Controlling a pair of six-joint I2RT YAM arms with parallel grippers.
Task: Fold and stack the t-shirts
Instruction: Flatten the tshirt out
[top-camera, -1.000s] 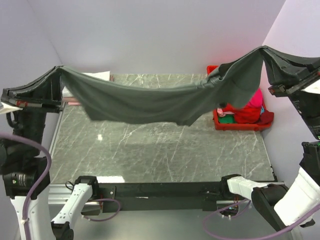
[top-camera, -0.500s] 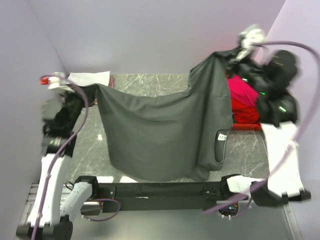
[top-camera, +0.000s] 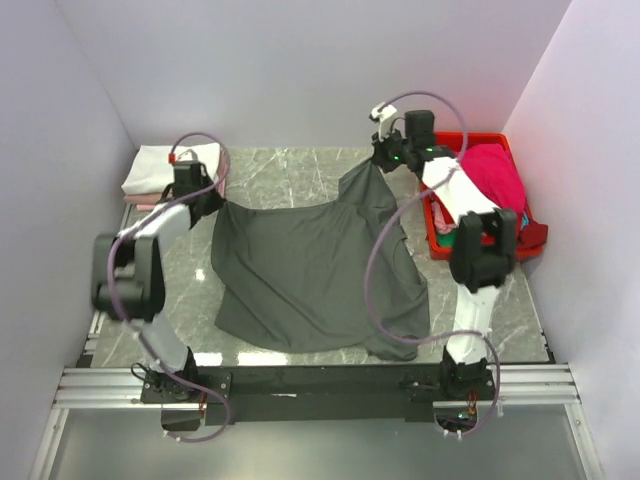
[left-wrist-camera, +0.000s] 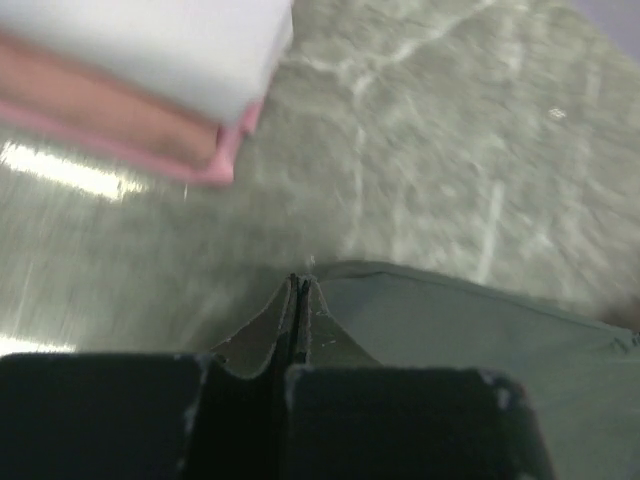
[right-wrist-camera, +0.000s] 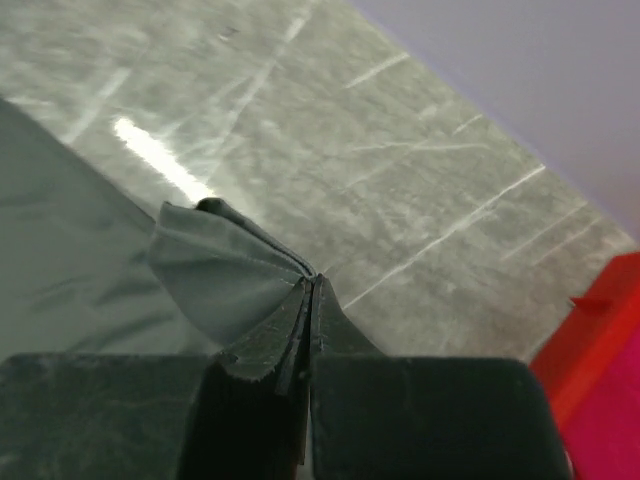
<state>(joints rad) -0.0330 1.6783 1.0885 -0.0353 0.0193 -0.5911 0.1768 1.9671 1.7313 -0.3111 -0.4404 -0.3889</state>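
Observation:
The dark charcoal-grey t-shirt (top-camera: 310, 275) lies spread on the marble table, its near edge by the front rail. My left gripper (top-camera: 208, 200) is shut on its far left corner (left-wrist-camera: 400, 320), low at the table. My right gripper (top-camera: 383, 160) is shut on its far right corner (right-wrist-camera: 215, 265), which bunches up by the crate. A folded white tee (top-camera: 160, 168) lies on a pale pink one (left-wrist-camera: 120, 120) at the far left. A magenta tee (top-camera: 492, 178) and a green one (top-camera: 455, 238) lie in the red crate (top-camera: 440, 245).
The red plastic crate stands at the far right of the table, beside my right arm. Purple walls close in the back and both sides. The black rail (top-camera: 320, 380) with the arm bases runs along the near edge.
Both grippers swung down and away from the camera, from holding the grey shirt stretched high in the air to laying it flat on the table, still gripping its far corners.

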